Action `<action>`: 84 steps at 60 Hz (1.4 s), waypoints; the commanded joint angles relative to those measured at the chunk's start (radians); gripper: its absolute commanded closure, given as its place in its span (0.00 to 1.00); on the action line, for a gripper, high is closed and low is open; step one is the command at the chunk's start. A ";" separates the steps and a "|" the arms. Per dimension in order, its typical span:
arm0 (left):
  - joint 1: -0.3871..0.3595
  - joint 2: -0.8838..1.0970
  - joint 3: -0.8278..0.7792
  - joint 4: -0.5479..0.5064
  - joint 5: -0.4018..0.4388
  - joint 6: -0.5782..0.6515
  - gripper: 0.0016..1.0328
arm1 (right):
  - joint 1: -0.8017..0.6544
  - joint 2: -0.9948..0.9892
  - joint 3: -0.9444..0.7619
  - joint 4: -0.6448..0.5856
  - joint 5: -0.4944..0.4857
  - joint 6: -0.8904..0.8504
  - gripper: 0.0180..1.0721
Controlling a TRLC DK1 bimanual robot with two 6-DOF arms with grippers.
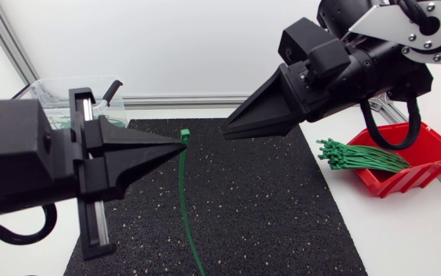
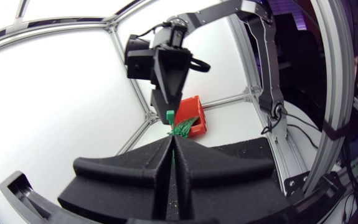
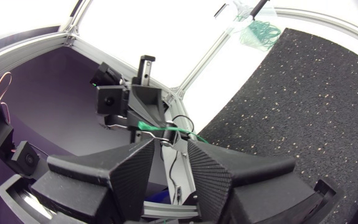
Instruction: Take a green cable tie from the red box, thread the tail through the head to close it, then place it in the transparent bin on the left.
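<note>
Two grippers, one red box (image 1: 427, 157), one bin (image 1: 47, 96) and one black mat (image 1: 266, 207) on the white worktop (image 1: 404, 230). A single tie (image 1: 183, 184) is out of the box. It stands roughly upright over the mat, head up, with the left gripper (image 1: 180, 147) fingers (image 2: 135, 171) clenched on it just below the head. A bundle (image 1: 362, 157) of ties spills over the red box's edge. The right gripper (image 1: 226, 130) hangs near the tie's head, apart from it. Only the right wrist view shows its fingers (image 3: 104, 174) parted, grasping nothing. That view also looks into the bin, where more ties (image 3: 259, 31) lie.
</note>
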 commanded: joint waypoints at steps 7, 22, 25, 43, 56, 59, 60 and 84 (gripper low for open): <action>0.219 0.056 0.089 0.067 0.176 -0.201 0.97 | -0.053 0.027 -0.071 0.060 0.049 -0.069 0.51; 0.434 0.214 0.123 0.175 0.415 -0.402 0.97 | -0.079 0.065 -0.037 -0.028 0.152 -0.307 0.04; 0.434 0.242 0.121 0.175 0.435 -0.405 0.97 | -0.071 0.060 -0.030 -0.046 0.169 -0.373 0.04; 0.428 0.421 0.166 0.175 0.513 -0.447 0.97 | -0.027 0.048 0.010 -0.091 0.342 -0.764 0.04; 0.423 0.516 0.232 0.170 0.562 -0.501 0.97 | -0.006 -0.002 -0.024 -0.064 0.427 -0.988 0.04; 0.419 0.530 0.241 0.170 0.568 -0.511 0.97 | -0.001 -0.018 -0.037 -0.043 0.450 -1.026 0.04; 0.419 0.535 0.245 0.170 0.570 -0.516 0.97 | 0.005 -0.024 -0.044 -0.031 0.465 -1.042 0.04; 0.383 0.621 0.316 0.156 0.656 -0.634 0.97 | 0.220 -0.102 -0.171 0.163 0.830 -1.285 0.04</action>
